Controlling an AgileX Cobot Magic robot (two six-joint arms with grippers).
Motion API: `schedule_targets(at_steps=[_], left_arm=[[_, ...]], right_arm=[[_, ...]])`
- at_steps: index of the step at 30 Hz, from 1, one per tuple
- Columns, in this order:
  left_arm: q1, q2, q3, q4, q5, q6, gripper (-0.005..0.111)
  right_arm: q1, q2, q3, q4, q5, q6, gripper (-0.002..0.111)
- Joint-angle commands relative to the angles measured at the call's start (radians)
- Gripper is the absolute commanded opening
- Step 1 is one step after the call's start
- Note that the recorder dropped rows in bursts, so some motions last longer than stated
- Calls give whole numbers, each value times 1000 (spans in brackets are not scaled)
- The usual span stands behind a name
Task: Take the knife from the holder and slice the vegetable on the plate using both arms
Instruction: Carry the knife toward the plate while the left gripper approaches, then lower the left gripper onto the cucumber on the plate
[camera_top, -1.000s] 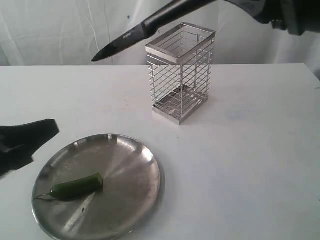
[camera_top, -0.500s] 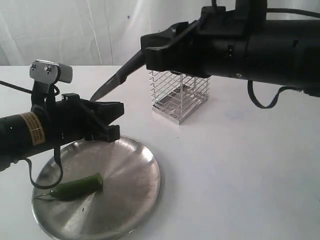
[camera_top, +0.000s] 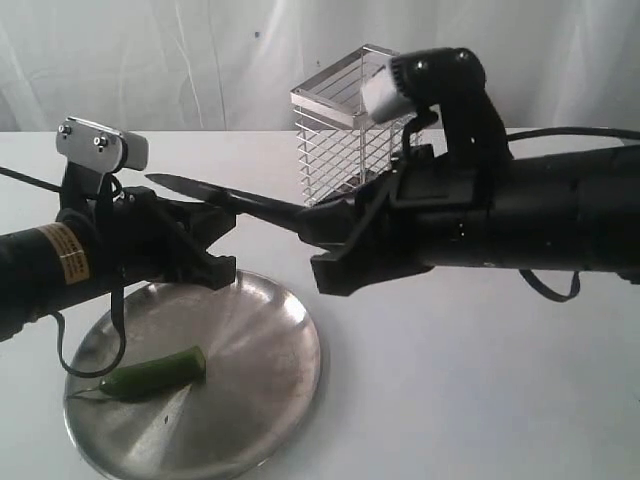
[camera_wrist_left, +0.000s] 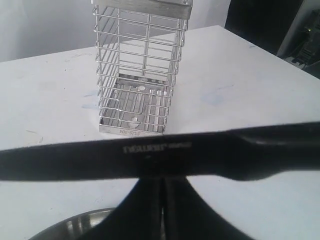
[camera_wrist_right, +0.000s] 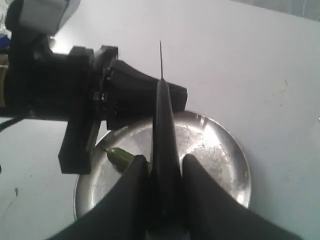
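The dark knife lies level in my right gripper, which is shut on its handle, the point reaching left over the left arm. In the right wrist view the knife runs out between the two fingers of the right gripper above the plate and the green vegetable. My left gripper is shut and holds nothing, just under the blade at the plate's back edge. Its wrist view shows the knife crossing right past the left gripper. The vegetable lies on the plate's left part.
The silver wire holder stands empty behind the right arm, also seen ahead as the holder in the left wrist view. The white table runs on to the right. A white curtain hangs behind.
The right arm has come down and towards the plate with the knife, which now lies level with its point to the left. The left arm came in from the left, then stayed put.
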Motion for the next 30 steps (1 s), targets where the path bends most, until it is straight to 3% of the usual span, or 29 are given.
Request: schedule_targets(at_steps=[1, 5, 13, 18, 22, 30], left_arm=[[-2, -2, -6, -5, -4, 7, 0], [-2, -2, -6, 30, -9, -49, 0], [-3, -2, -6, 368, -105, -319, 0], [-5, -2, -6, 404, -123, -372, 0], [-57, -2, -6, 420, -156, -386, 0], [-173, -2, -6, 405, -78, -382, 0]], right_arm=[[2, 1, 27, -42, 23, 36, 0], [2, 15, 36, -57, 44, 36, 0], [23, 82, 33, -29, 40, 32, 0], [23, 82, 33, -30, 42, 32, 0], [23, 82, 33, -30, 46, 32, 0], [23, 82, 32, -24, 57, 32, 0]])
